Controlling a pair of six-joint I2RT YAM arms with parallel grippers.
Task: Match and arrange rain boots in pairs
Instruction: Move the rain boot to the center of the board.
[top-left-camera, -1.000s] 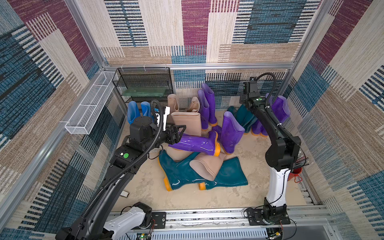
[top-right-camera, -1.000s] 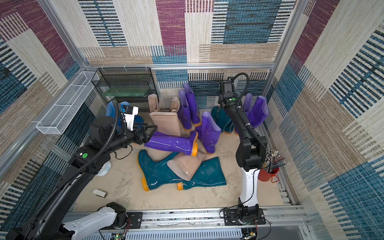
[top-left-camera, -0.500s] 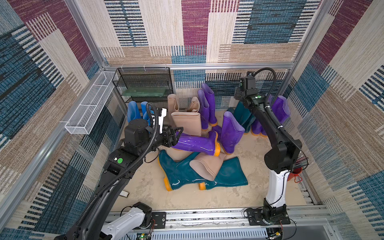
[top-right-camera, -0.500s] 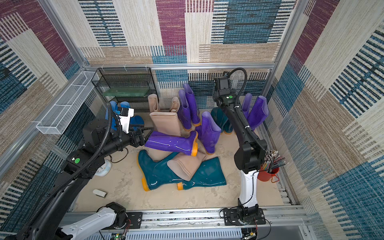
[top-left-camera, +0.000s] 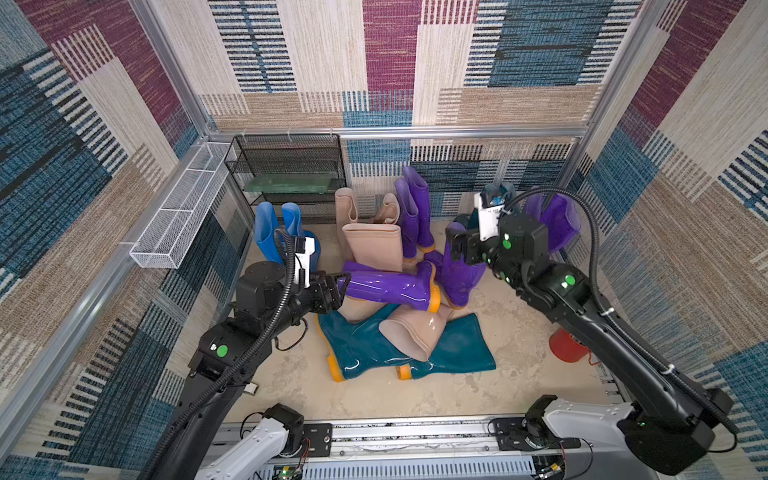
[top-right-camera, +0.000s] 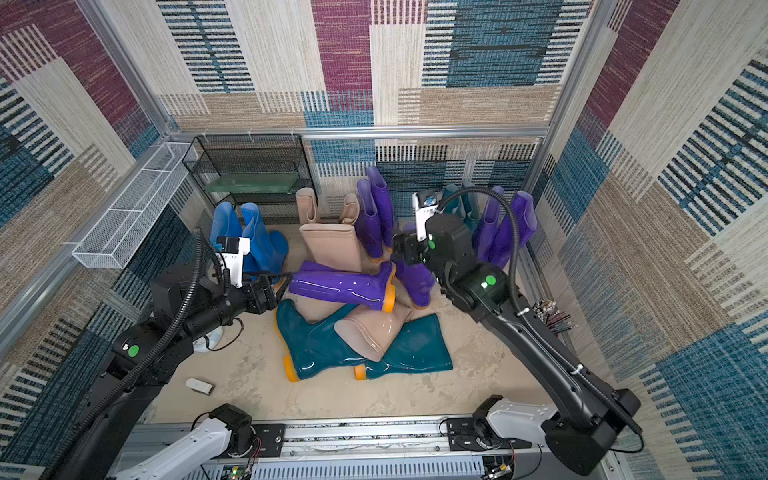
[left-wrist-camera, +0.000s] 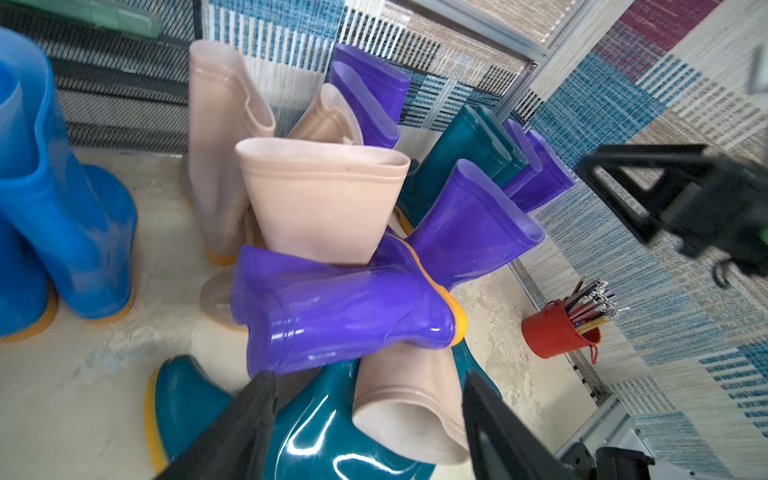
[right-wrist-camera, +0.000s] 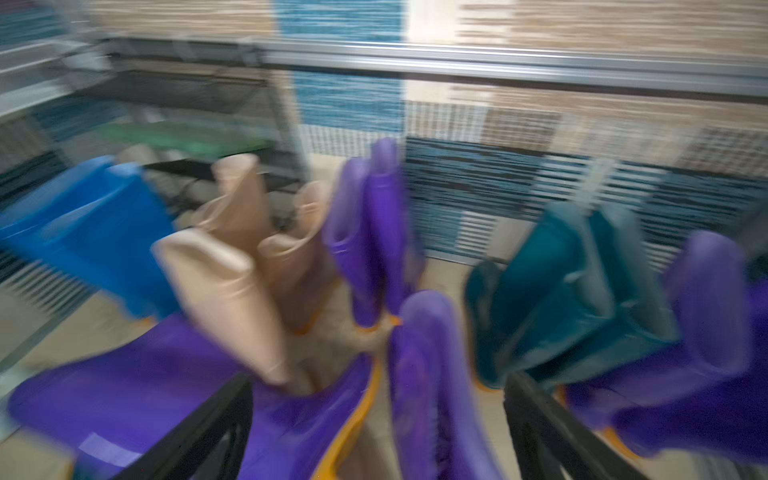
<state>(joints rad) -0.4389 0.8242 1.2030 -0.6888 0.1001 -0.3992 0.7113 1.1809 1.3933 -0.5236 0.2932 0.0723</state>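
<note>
Sandy floor, walls hung with patchwork carpet.

Lying purple boot: on its side atop the central heap, cuff right at the fingertips of the left claw. That claw is spread wide with nothing pinched between its fingers. Cannot tell whether a tip touches the cuff rim.

Under that boot, just below the left claw's line: a fallen beige boot sprawled over two fallen teal boots. Just past the heap from the claw, a big beige boot stands alone.

At the lying boot's sole stands an upright purple boot, directly beneath the right claw. That claw hangs over its cuff, fingers wide apart, gripping nothing.

Farther out, by the back wall:
- blue pair beside the left claw
- beige pair, loosely set
- purple pair
- teal pair behind the right claw
- corner purple pair

Judgement: five pairs look set. Six boots remain, two each of purple, beige and teal, and the purple two seem next.

Black wire rack sits behind the blue pair.
</note>
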